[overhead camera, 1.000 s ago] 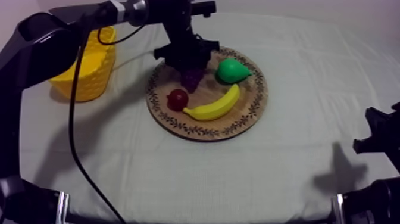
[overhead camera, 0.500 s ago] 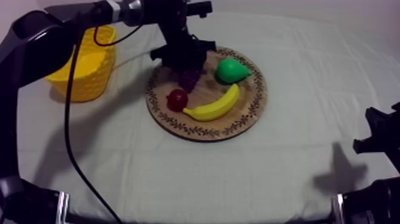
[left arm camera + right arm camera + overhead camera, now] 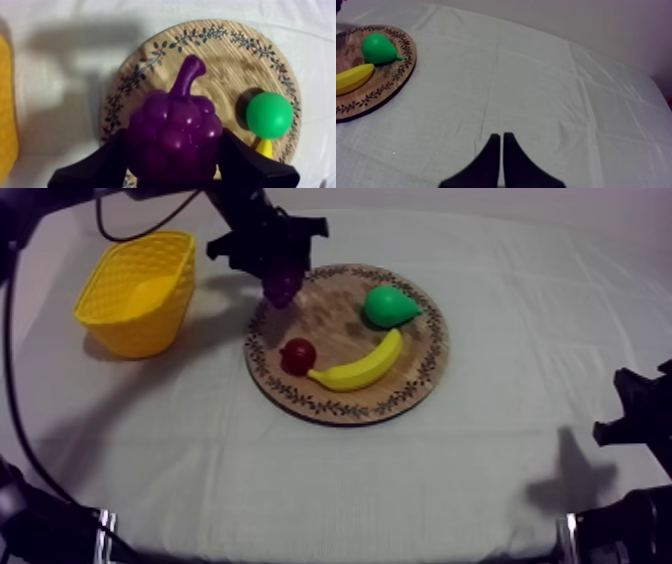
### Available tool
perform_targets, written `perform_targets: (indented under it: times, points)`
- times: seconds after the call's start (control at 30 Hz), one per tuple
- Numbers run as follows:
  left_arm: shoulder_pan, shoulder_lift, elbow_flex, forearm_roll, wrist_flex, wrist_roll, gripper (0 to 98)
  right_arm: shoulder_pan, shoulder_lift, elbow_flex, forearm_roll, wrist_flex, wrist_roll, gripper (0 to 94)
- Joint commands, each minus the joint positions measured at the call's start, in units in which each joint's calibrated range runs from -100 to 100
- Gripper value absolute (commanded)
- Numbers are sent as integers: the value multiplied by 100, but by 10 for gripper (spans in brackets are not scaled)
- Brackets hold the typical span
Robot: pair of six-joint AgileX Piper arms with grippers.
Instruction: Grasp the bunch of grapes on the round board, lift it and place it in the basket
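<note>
Holding the bunch of grapes (image 3: pixel 172 132) clamped above the rim of the wooden board (image 3: pixel 425 373), the left end effector (image 3: pixel 280 283) should travel level over the yellow basket (image 3: pixel 140 328) before releasing; the right end effector (image 3: pixel 501 145) rests, fingers together.

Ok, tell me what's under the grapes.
The bunch of grapes, held by the left gripper, hangs over the patterned rim of the wooden board; the spot beneath is hidden by the fruit.
</note>
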Motion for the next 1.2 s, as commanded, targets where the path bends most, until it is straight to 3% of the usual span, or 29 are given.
perform_targets:
  times: [0.0, 0.5, 1.17]
  points:
    - [-5, -684, 388, 13, -22, -28, 424, 1, -2, -1, 1, -1, 2, 5]
    - [-66, -2841, 2538, 97, -619, -295, 401, 1, -2, -1, 1, -1, 2, 5]
    - [-1891, -3539, 3417, 133, -773, -854, 399, 1, -2, -1, 1, -1, 2, 5]
